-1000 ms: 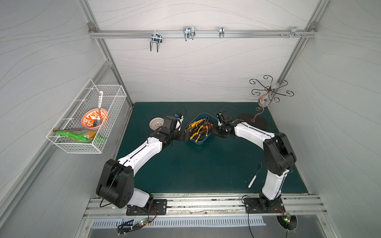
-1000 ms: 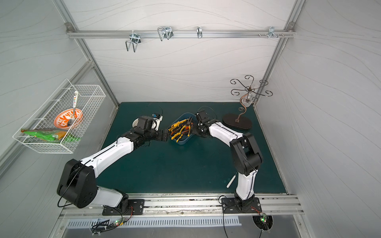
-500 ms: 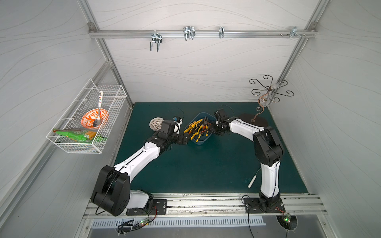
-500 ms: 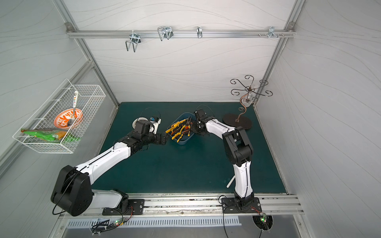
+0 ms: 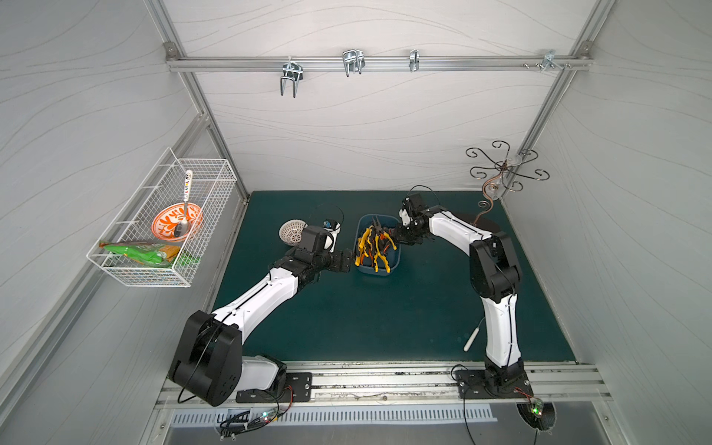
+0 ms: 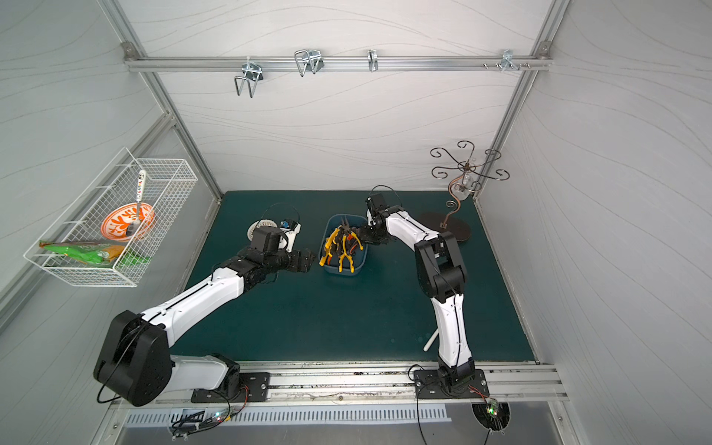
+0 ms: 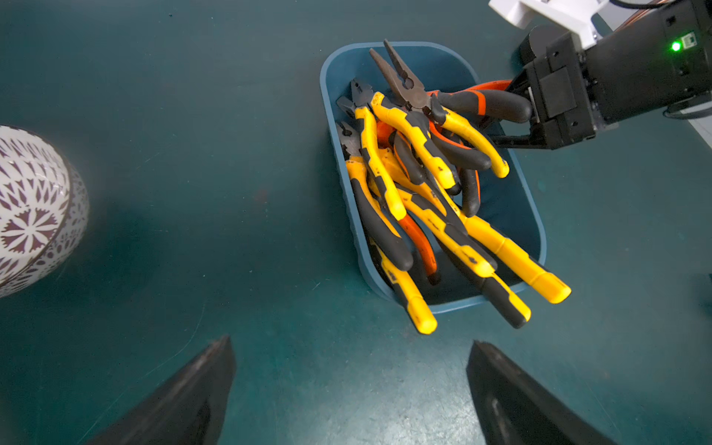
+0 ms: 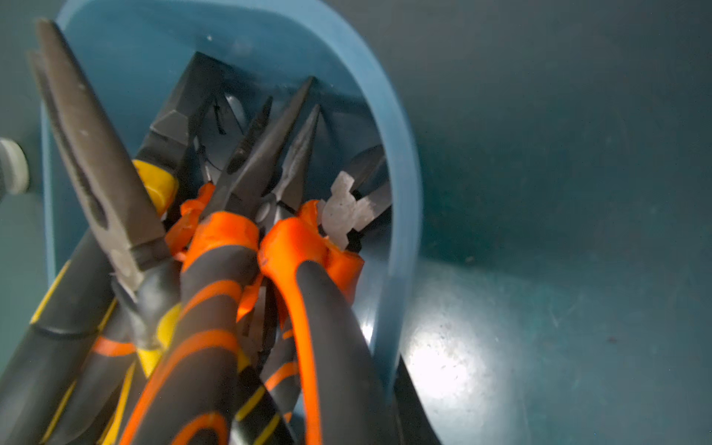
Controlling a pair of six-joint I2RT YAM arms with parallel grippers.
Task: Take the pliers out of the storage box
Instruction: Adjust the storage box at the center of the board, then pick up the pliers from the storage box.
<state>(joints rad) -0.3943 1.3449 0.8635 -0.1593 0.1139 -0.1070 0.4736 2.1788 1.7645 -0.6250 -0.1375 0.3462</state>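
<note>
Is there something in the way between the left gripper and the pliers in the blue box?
Nothing visible. Only bare green mat lies between the open left gripper and the pliers, whose yellow handle ends stick out over the box rim. The right gripper grips an orange-and-black handle at the opposite side.

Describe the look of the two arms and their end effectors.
The left arm and right arm have white link shells, black joints and black cables looped at the wrists. The left end effector and right end effector are black, with tapering fingers; a green light glows behind the right one.
</note>
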